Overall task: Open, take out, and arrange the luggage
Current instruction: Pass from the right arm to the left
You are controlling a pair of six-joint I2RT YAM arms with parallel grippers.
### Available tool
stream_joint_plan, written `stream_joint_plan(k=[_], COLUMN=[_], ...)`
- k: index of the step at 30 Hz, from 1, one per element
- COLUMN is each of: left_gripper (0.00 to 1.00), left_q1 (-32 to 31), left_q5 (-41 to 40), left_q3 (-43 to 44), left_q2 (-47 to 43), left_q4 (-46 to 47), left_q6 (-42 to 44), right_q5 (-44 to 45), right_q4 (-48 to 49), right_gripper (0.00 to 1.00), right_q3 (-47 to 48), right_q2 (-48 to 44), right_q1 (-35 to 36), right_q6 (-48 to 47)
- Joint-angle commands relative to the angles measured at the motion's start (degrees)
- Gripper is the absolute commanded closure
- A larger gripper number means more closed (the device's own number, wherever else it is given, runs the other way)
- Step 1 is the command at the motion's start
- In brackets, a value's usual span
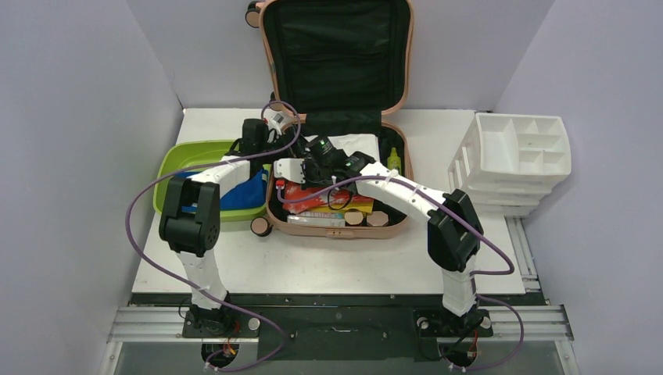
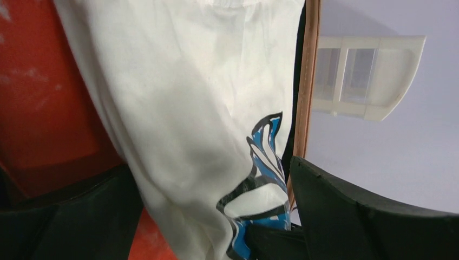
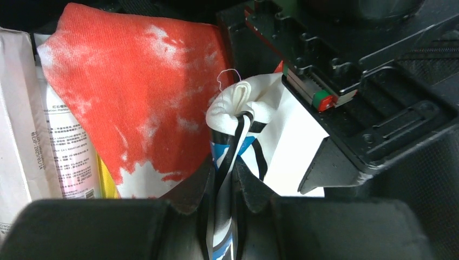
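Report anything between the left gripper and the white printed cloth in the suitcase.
Nothing visible. The white printed cloth lies between the fingers of the open left gripper; the right gripper pinches its bunched end.

- You are looking at a left arm (image 1: 202,269) and a right arm (image 1: 399,190) wearing white links and black joint housings.
- Purple cables (image 1: 128,221) are looping along both.

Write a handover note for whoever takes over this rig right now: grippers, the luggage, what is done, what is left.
Left gripper: open around the white printed cloth.
Right gripper: shut on that cloth.
Luggage: open, mostly full.
Done: opened; a blue item lies in the green tub.
To do: lift the cloth out, then the orange cloth, boxes and the rest; arrange them.
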Motion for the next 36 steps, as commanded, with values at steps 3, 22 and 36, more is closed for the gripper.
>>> stream_joint_plan(k=[3,22,36], left_gripper=[0.10,0.96,1.00], left_q1=[0.02,-0.09,-0.24], left_q5=[-1.84,0.27,-5.85], left_q3=[1.73,2.86,13.98], left_q2=[4.69,6.69,0.50], left_q4=[-2.71,-3.14,-21.73], left_q6=[2.15,3.05,13.30], right_q5=[-2.67,-9.08,-11.50], right_q4=[-1.60,-8.93,-1.23], right_gripper=[1.00,0.17,0.14], right_q3=[2.97,1.91,-28.68], right_q2=[-4.00,-14.47,-42.19], right_q1=[-0.99,-4.07,-18.35], right_q6=[1.95,9.07,11.03])
